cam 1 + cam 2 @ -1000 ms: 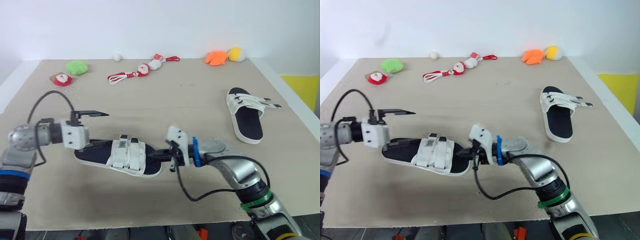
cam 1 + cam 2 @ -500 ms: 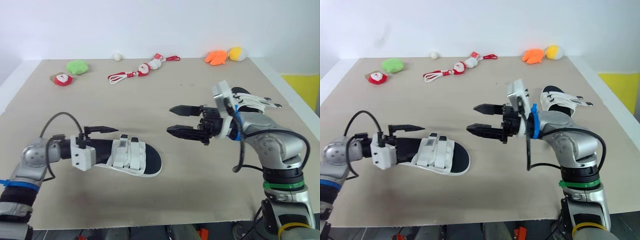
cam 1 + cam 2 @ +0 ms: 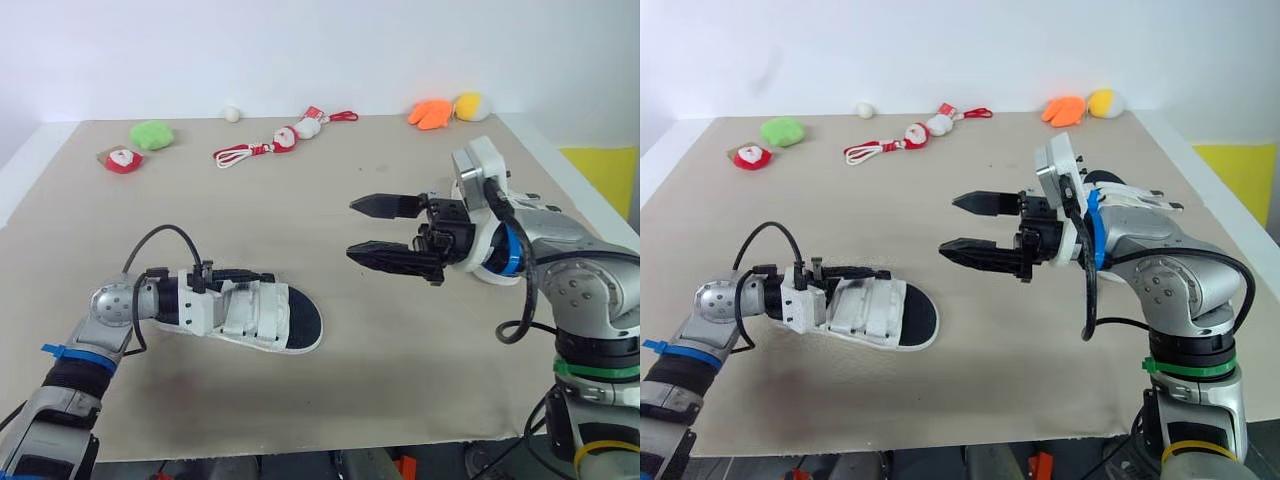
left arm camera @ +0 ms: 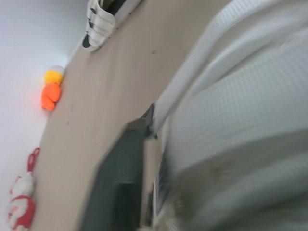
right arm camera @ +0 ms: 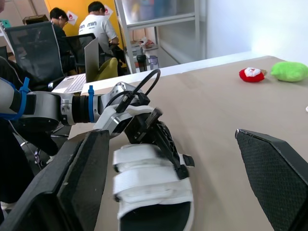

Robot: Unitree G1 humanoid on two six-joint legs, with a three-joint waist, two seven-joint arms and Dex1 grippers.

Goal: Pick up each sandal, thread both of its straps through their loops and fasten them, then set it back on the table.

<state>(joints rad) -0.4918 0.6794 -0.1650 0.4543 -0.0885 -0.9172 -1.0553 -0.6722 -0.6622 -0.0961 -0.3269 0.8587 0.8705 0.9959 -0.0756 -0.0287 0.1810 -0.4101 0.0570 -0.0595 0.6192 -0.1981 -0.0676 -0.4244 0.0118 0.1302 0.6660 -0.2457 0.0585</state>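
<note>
Lying on the beige tabletop [image 3: 330,160], the white-strapped black sandal [image 3: 265,315] has the left hand's fingers closing at its straps, grip impossible to tell; the right hand [image 3: 351,228] is hovering released beyond its toe.

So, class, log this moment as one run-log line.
left gripper: at near sandal straps | right gripper: open, raised above table | far sandal: lying on table

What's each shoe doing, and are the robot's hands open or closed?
Near sandal, flat on the table, both straps across its top.
Far sandal, on the table, strap ends poking out sideways.
Right hand, open, empty, in the air.
Left hand, at the near sandal's straps.
</note>
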